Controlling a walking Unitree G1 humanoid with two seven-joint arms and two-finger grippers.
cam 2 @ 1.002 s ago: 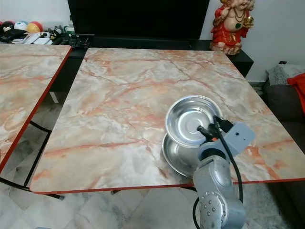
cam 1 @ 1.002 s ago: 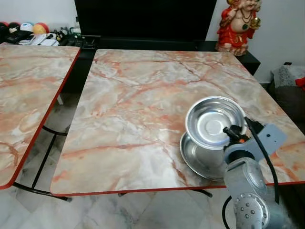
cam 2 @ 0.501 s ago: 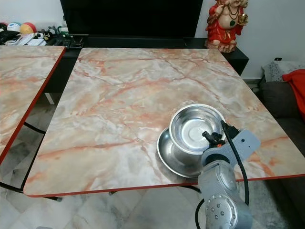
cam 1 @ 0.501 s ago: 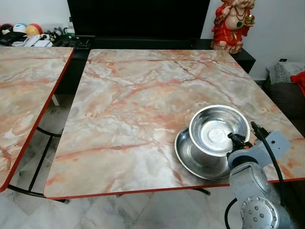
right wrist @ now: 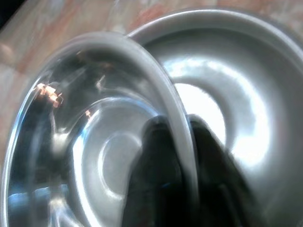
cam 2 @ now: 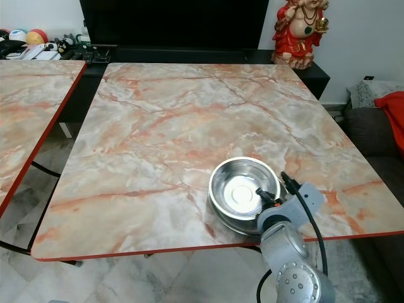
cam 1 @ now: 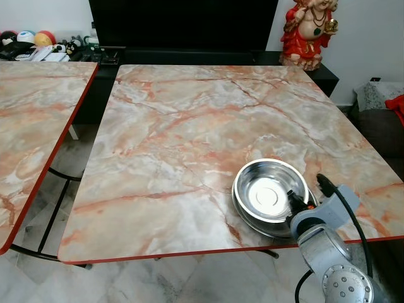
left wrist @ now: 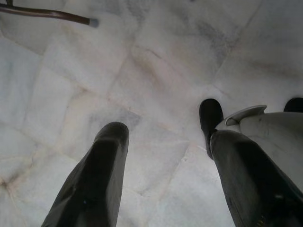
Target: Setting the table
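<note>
A steel bowl (cam 1: 270, 191) is held above a wider steel plate (cam 1: 252, 218) on the marble-patterned worktop (cam 1: 189, 126), toward 5 o'clock of its top and close to the red-trimmed near edge. The right tool (cam 1: 297, 203) reaches in from the bowl's 4 o'clock side, and its two black fingers (right wrist: 156, 165) are pinched on the bowl's rim, one inside the bowl and one outside it, as the right wrist view shows close up. In that same view the bowl's rim overlaps the plate's shiny inner surface, so the bowl is held tilted over the plate rather than lying flat and centred. The silver right arm (cam 1: 334, 265) rises from below the worktop's edge with a black cable looping over it. The left tool (left wrist: 161, 156) hangs over the pale tiled floor (left wrist: 142, 71), its fingers spread apart and holding nothing. A second worktop (cam 1: 38, 113) of the same pattern stands at 9 o'clock, apart from the first. At 12 o'clock is a dark television (cam 1: 183, 25), and at 1 o'clock a red figurine (cam 1: 309, 31) on a low dark shelf.
</note>
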